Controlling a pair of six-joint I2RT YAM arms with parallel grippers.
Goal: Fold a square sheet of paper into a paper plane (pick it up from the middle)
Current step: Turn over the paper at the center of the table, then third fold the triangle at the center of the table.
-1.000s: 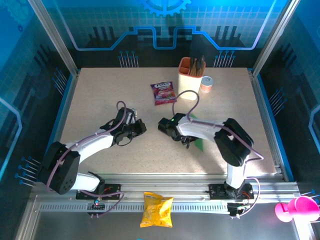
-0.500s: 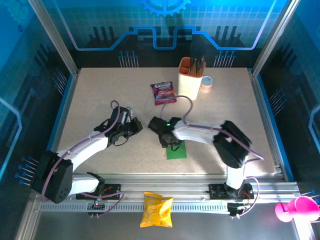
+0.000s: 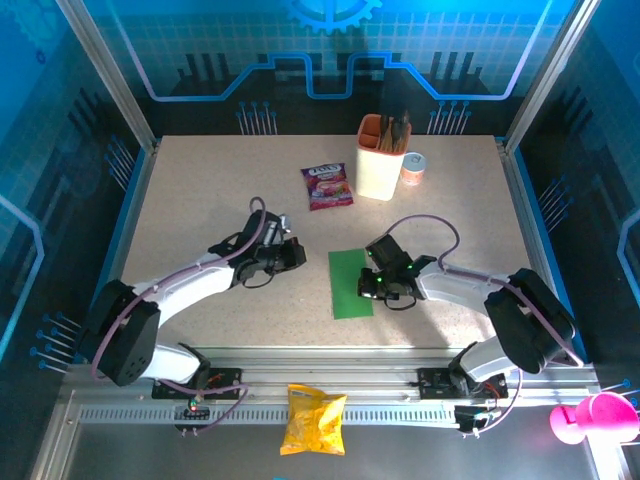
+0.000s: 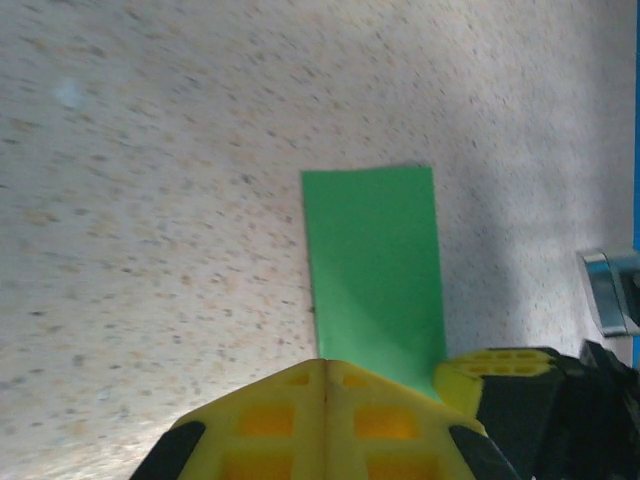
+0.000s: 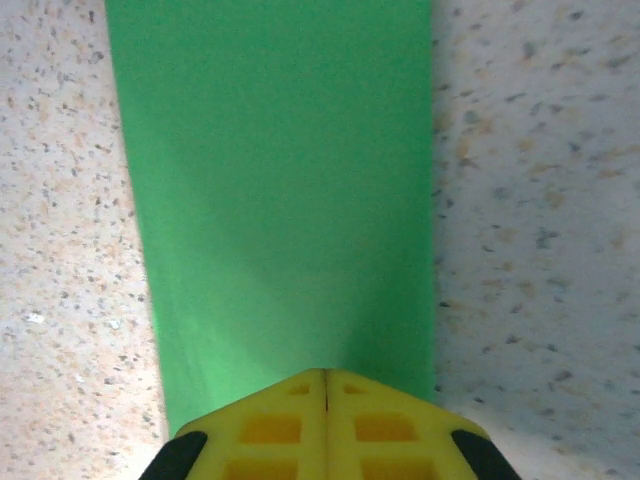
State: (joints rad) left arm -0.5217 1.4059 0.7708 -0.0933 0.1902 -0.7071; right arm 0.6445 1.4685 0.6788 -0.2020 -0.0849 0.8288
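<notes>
Start with the table [image 3: 200, 180]: the biggest change on it is your right arm. A moment ago it stretched across the middle and covered most of the paper. It has now swung back to its own side, and the right gripper [image 3: 370, 284] sits at the right edge of the sheet. The left arm has crept a little nearer, and the left gripper [image 3: 297, 254] hangs just left of the sheet without touching it.

The sheet of paper [image 3: 349, 283] lies flat and mostly uncovered near the middle of the table. It is a narrow green strip, so I judge the first half-fold is down and the nose folds are yet to come.

Both pairs of jaws are closed tip to tip. On the left nothing is between them. The right wrist view shows the right tips resting over the strip's near edge with no green in the seam. I cannot tell whether they press on it.

As for writing, the yellow crisp bag [image 3: 314, 418] on the front rail shows no legible name. The cream holder [image 3: 380, 165] is plain. The purple snack sachet [image 3: 327, 187] carries a pale logo too small to read, and the label on the small can [image 3: 412, 168] is also illegible.
</notes>
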